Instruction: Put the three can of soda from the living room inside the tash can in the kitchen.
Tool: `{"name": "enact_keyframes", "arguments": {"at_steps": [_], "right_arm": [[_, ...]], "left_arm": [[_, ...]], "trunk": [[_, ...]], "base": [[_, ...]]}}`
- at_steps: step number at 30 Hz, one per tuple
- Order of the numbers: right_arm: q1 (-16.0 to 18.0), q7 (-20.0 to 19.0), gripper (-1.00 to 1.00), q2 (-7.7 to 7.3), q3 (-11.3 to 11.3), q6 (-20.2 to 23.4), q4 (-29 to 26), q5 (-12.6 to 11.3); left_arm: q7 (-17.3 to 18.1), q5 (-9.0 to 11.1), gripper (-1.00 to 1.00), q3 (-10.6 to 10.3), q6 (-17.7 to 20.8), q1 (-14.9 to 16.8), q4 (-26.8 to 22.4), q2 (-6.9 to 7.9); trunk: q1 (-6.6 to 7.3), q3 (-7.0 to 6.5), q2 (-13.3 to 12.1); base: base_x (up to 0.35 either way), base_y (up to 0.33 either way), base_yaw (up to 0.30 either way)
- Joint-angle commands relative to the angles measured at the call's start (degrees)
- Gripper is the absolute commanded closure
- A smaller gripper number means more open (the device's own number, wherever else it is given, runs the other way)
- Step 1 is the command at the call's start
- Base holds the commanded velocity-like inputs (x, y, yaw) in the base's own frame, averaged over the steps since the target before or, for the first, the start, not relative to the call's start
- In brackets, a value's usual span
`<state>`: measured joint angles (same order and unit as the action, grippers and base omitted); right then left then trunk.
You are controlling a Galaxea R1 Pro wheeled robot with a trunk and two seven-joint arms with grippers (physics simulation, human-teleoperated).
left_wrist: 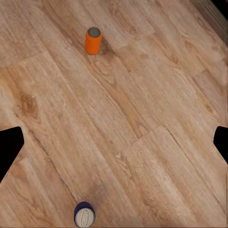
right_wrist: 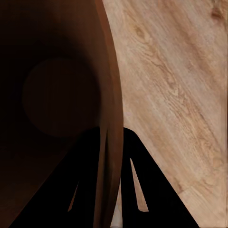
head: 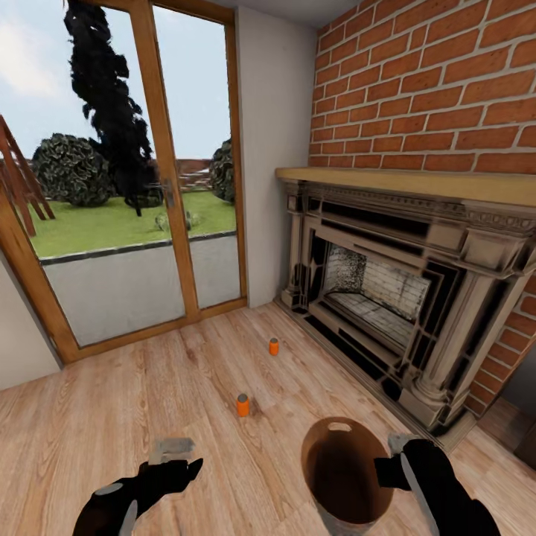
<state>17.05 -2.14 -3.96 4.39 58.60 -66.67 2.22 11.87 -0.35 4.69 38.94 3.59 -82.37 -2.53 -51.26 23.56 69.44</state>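
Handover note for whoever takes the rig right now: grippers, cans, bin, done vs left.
Right gripper: shut on the trash can, fingers straddling its wall near the rim; the bin is held by the robot's right side.
Left gripper: open, empty, high over the wood floor.
Cans: near orange can and far orange can stand upright on the floor ahead, toward the fireplace. Blue can upright under the left gripper.
Done: bin brought to the cans; its inside looks empty.
Left: all three cans into the bin, then the bin to the kitchen.

matt wood plank floor (head: 186, 417), rough brick chimney (head: 432, 82)
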Motion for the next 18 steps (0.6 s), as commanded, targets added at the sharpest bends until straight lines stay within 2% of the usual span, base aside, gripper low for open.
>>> {"name": "enact_keyframes", "arguments": {"at_steps": [1,2,5,9,13,16,18], "right_arm": [[0.27,-0.25,1.00,0.02,-0.28,0.68,-0.65,-0.44],[0.78,-0.21,1.00,0.08,-0.85,1.40,-1.54,-0.42],[1.18,-0.16,1.00,0.10,-1.73,1.40,-2.11,-0.40],[3.89,0.02,1.00,0.02,-6.84,1.40,-2.98,-0.16],[4.91,0.08,1.00,-0.01,-7.95,1.40,-3.46,-0.08],[5.39,0.10,1.00,-0.17,-8.39,1.40,-6.15,-0.16],[5.46,0.11,1.00,-0.26,-8.44,1.40,-7.18,-0.19]], "left_arm": [[0.03,0.00,-1.00,0.00,1.00,0.47,-0.74,-0.07],[0.16,0.06,-1.00,-0.04,2.65,1.13,-1.78,-0.44],[0.31,0.10,-1.00,-0.07,4.03,1.57,-2.62,-0.89],[0.54,0.23,-1.00,-0.11,7.42,3.25,-3.96,-1.79],[0.60,0.35,-1.00,-0.06,9.50,5.36,-4.21,-1.94],[0.66,0.90,-1.00,-0.08,15.05,7.85,-5.51,-2.00],[0.67,1.03,-1.00,-0.09,17.10,8.71,-5.93,-2.02]], "trunk": [[0.00,0.01,0.00],[0.00,0.01,0.00],[0.00,0.01,0.00],[0.00,0.01,0.00],[0.00,0.01,0.00],[0.00,0.01,0.00],[0.00,0.01,0.00]], "base": [[0.000,0.000,0.000],[0.000,0.000,0.000],[0.000,0.000,0.000],[0.000,0.000,0.000],[0.000,0.000,0.000],[0.000,0.000,0.000],[0.000,0.000,0.000]]}}
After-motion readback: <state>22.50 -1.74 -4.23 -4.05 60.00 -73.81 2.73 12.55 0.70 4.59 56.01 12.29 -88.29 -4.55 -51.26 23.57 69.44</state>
